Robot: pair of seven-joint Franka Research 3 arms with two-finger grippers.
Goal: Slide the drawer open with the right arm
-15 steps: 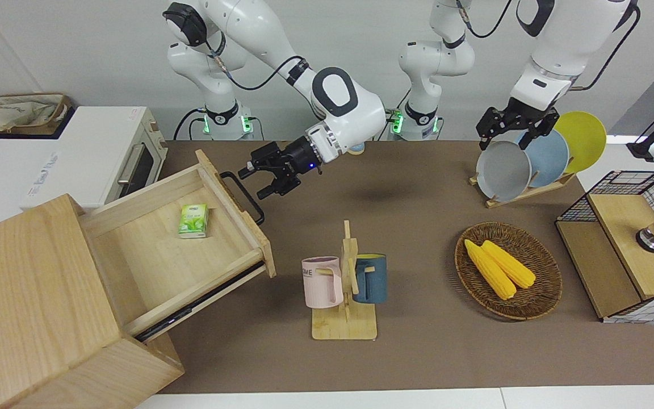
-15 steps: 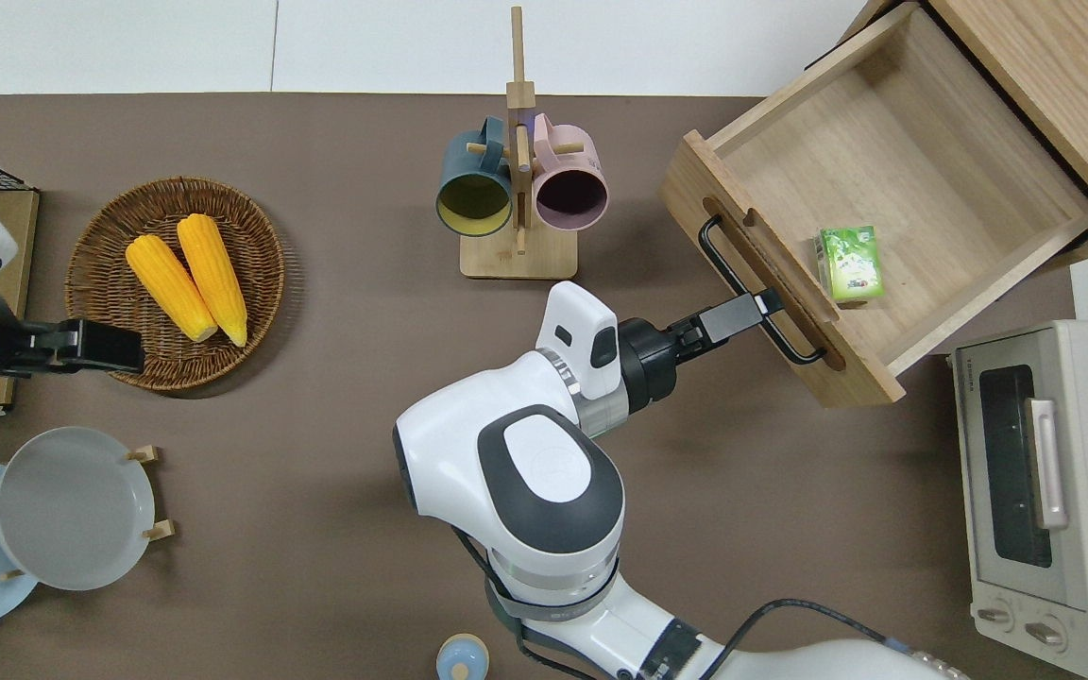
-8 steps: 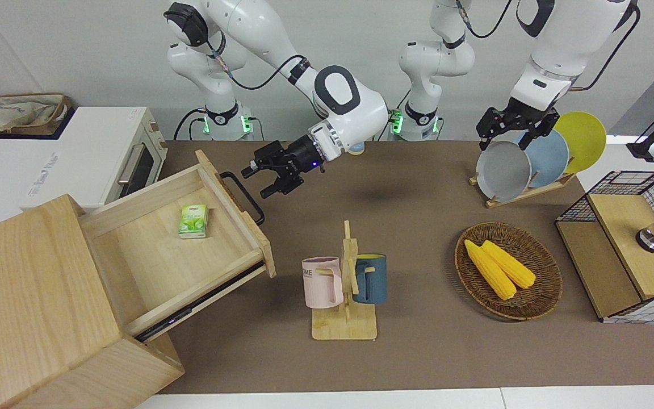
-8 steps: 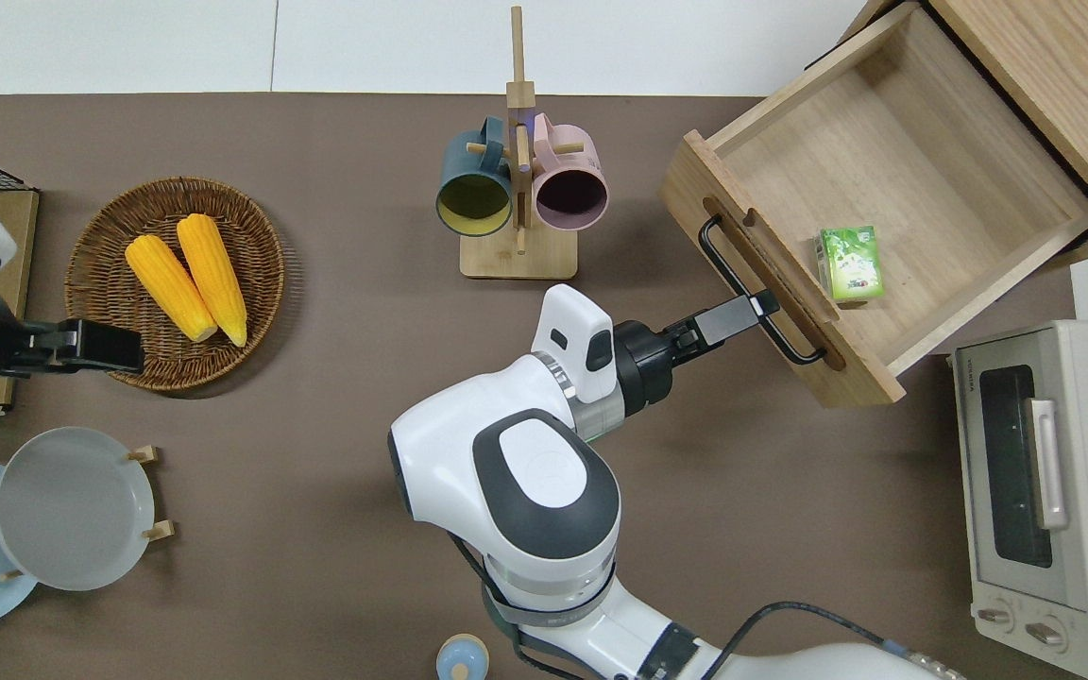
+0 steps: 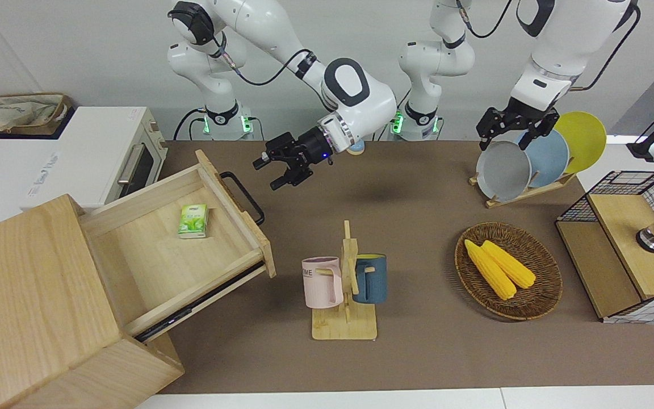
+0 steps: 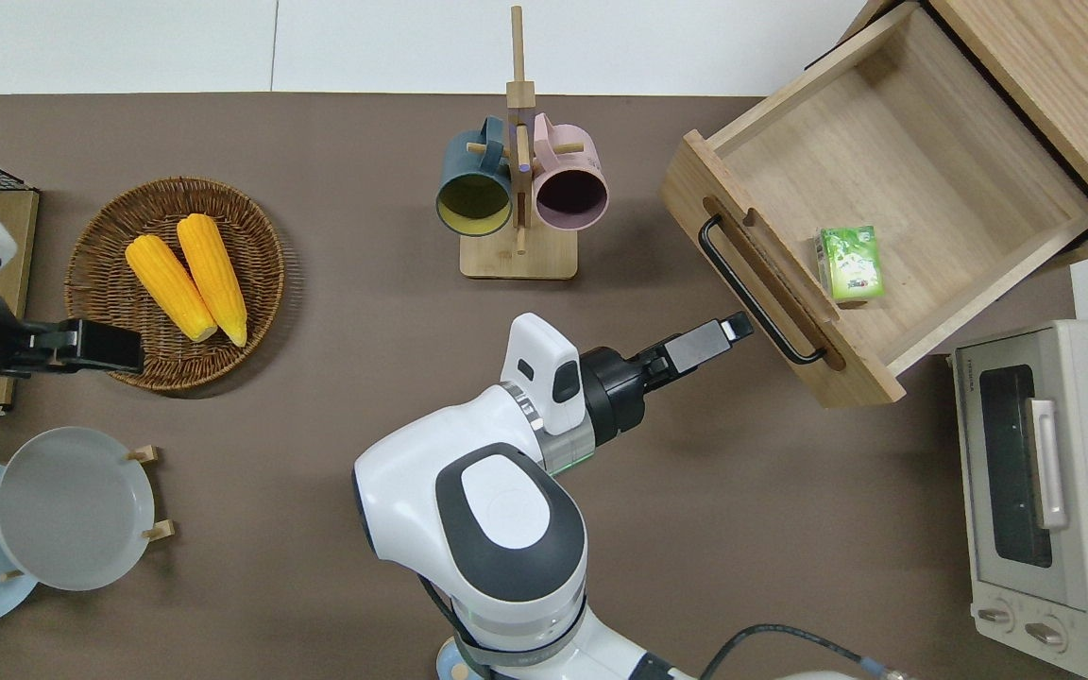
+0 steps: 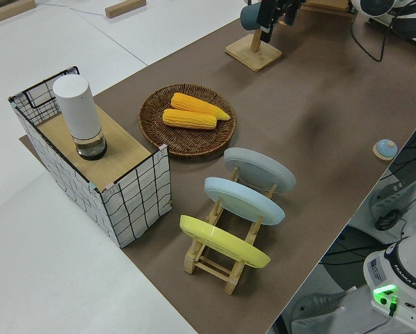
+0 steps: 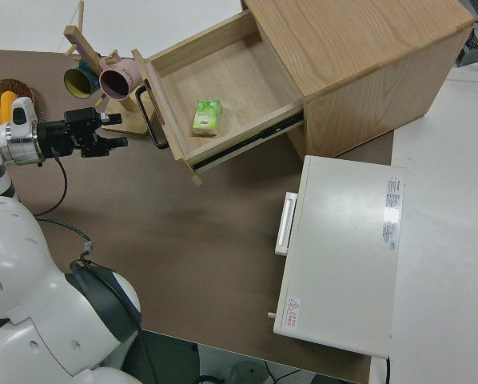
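Note:
The light-wood drawer (image 5: 156, 255) stands pulled out of the pale wooden cabinet (image 5: 32, 295), at the right arm's end of the table. Its black bar handle (image 5: 243, 197) is free. A small green packet (image 5: 193, 220) lies inside. My right gripper (image 5: 269, 173), blue light at its wrist, is open and empty. In the overhead view it (image 6: 738, 326) is over the brown mat, a short gap from the handle (image 6: 756, 293). The right side view shows its fingers (image 8: 115, 118) apart, beside the drawer front (image 8: 163, 120). The left arm is parked, its gripper (image 5: 507, 133) open.
A white toaster oven (image 5: 100, 153) stands beside the cabinet, nearer the robots. A mug rack (image 5: 345, 284) with a pink and a blue mug stands mid-table. A wicker basket (image 5: 548, 295) with corn, a plate rack (image 5: 523, 165) and a wire-mesh box (image 5: 628, 244) are at the left arm's end.
My right gripper has let go of the drawer handle and drawn back from it toward the table's middle. The drawer has stayed open and still.

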